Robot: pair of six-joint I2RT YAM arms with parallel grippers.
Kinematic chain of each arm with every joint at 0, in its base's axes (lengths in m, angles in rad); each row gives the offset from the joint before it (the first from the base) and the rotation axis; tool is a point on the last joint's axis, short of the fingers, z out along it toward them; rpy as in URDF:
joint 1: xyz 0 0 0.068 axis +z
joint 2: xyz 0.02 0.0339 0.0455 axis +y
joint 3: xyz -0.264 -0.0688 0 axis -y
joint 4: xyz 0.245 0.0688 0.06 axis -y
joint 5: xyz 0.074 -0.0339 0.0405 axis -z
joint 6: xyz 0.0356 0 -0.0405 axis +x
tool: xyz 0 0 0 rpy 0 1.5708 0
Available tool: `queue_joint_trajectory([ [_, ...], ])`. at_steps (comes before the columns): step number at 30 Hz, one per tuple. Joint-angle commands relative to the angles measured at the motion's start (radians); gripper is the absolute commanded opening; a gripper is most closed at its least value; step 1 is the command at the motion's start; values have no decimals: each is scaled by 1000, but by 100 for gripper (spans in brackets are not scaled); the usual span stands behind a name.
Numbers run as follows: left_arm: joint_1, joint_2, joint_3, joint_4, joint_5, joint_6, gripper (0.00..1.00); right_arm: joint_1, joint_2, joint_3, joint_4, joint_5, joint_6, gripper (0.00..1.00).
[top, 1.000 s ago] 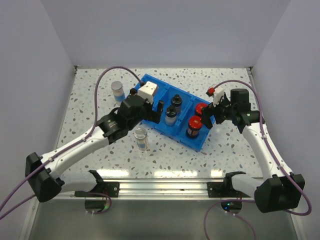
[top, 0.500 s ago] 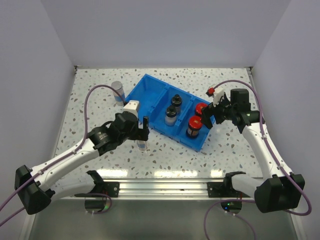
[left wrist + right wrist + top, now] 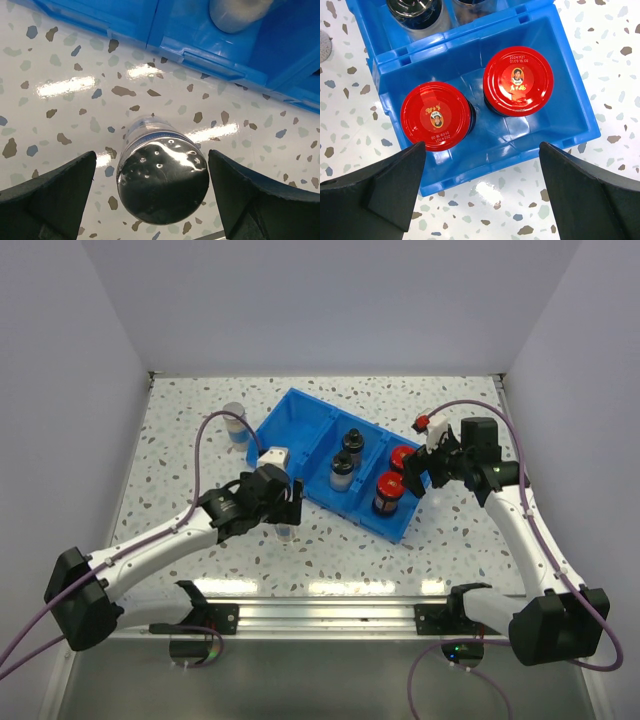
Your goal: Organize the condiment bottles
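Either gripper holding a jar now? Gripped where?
Nothing held. Left gripper open, a finger either side of the silver-lidded jar, not clamped. Right gripper open above the red-capped jars in the bin.

Red-capped jars [image 3: 436,116] [image 3: 519,81]: upright, bin [image 3: 300,415] right-end compartment. Black-topped jars [image 3: 350,443] [image 3: 342,468]: upright, middle compartment. Silver-lidded jars [image 3: 234,420] [image 3: 162,182]: upright on worktop [image 3: 450,400], well apart.

Bin [image 3: 290,425] mid-table [image 3: 180,440], angled. Right compartment: two jars [image 3: 519,81] side by side. Middle compartment: another pair [image 3: 342,470], one behind other. Lone jar [image 3: 235,423] on table, just left of bin's far corner. Last jar [image 3: 162,180] on table right before bin, between left gripper [image 3: 151,156] fingers.
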Motion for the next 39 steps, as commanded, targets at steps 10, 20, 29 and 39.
queue_joint_trajectory([
  [10,4,81,91,64,-78,81,0,-4,-36,-5,18,-15,-15,98],
  [20,13,79,372,-24,-78,420,0,-4,-42,-5,15,-22,-17,99],
  [29,94,283,637,51,-37,532,0,-6,-45,-7,17,-19,-20,99],
  [39,229,536,874,113,61,581,0,-6,-46,-7,17,-19,-23,99],
])
